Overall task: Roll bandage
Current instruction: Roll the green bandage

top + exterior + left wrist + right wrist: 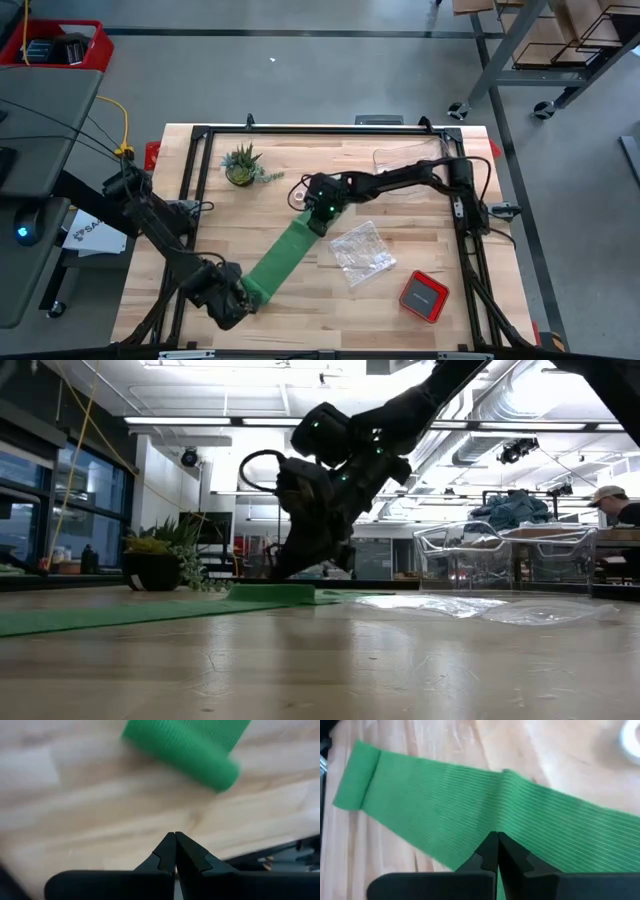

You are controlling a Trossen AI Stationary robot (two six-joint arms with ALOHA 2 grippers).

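So the bandage was lying flat on the bench as a long green strip running diagonally, with a short rolled-up bit at its near-left end. The left gripper sat right by that roll, fingers pressed together, nothing between them. The right gripper was down on the strip's far end, fingers also closed tight. A crinkly clear bag, a red box and a little plant sat nearby.
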